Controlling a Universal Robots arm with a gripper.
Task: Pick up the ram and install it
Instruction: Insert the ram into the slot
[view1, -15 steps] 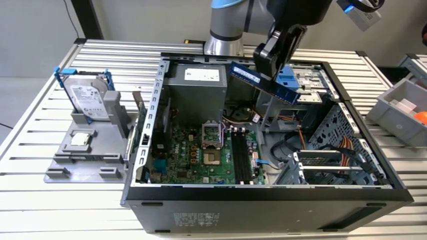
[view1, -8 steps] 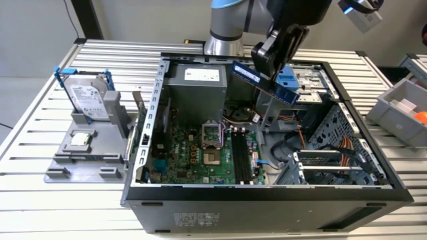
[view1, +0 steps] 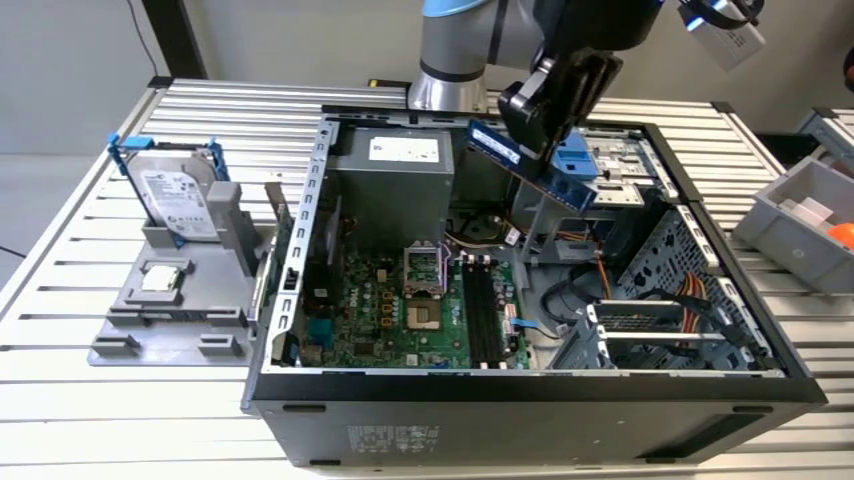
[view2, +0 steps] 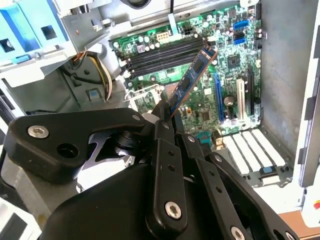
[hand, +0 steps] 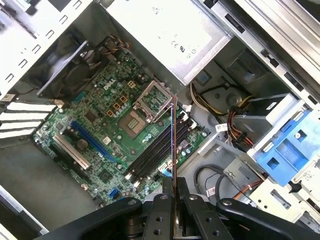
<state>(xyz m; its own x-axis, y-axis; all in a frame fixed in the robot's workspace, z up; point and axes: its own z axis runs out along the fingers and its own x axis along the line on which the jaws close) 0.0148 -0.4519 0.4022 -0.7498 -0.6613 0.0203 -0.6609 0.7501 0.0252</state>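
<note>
My gripper (view1: 537, 135) is shut on the ram (view1: 494, 145), a thin blue-green stick with black chips, and holds it tilted in the air above the open computer case (view1: 534, 385). In the second wrist view the ram (view2: 192, 80) juts out from the gripper (view2: 165, 112) toward the green motherboard. The first wrist view has the ram (hand: 173, 140) edge-on, rising from the gripper (hand: 173, 182) over the long black memory slots (hand: 155, 150). These slots (view1: 481, 310) lie well below the stick, near the case's middle.
A silver hard drive in a blue frame (view1: 174, 190) stands on a grey fixture at the exterior view's left, with a small square processor chip (view1: 163, 278) beside it. A blue drive bracket (view1: 577, 172) sits close to the gripper. A grey bin (view1: 807, 215) stands at the right.
</note>
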